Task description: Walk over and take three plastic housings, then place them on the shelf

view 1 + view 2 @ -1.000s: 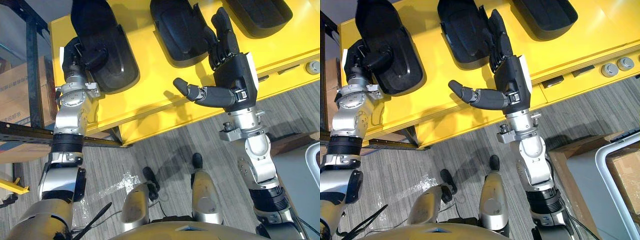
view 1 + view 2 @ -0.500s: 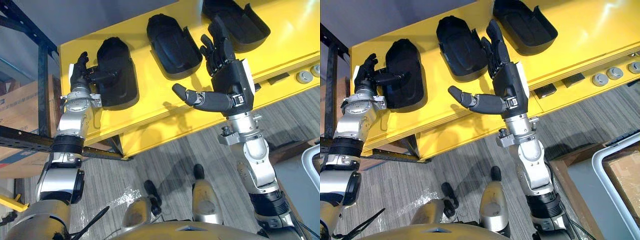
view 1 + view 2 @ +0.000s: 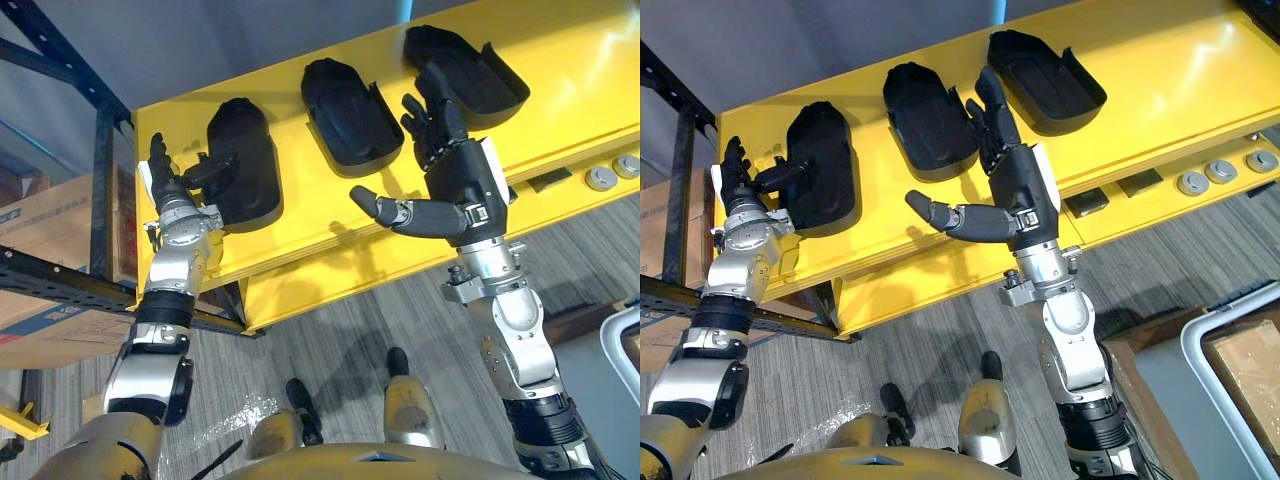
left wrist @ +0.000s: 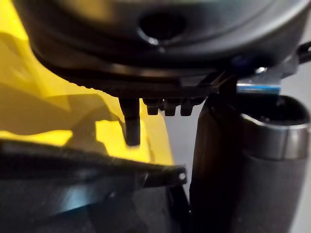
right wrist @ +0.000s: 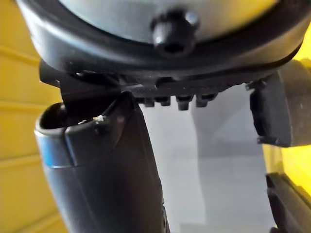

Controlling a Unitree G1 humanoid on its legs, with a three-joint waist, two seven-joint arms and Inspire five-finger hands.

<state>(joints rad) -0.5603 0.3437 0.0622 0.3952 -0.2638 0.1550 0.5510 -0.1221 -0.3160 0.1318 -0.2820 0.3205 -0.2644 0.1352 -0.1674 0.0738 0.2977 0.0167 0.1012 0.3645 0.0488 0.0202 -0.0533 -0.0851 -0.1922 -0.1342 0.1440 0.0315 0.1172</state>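
Housings: three, black, in a row on the yellow table [image 3: 560,90]: left housing [image 3: 245,185], middle housing [image 3: 345,115], right housing [image 3: 470,70].
Left hand [image 3: 172,185]: fingers straight beside left housing; thumb laid across its near end; nothing gripped.
Right hand [image 3: 460,180]: spread wide, thumb out, above table between middle and right housings; empty.

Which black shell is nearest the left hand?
The leftmost housing: the left hand has its thumb over its edge. The middle housing and right housing sit further away.
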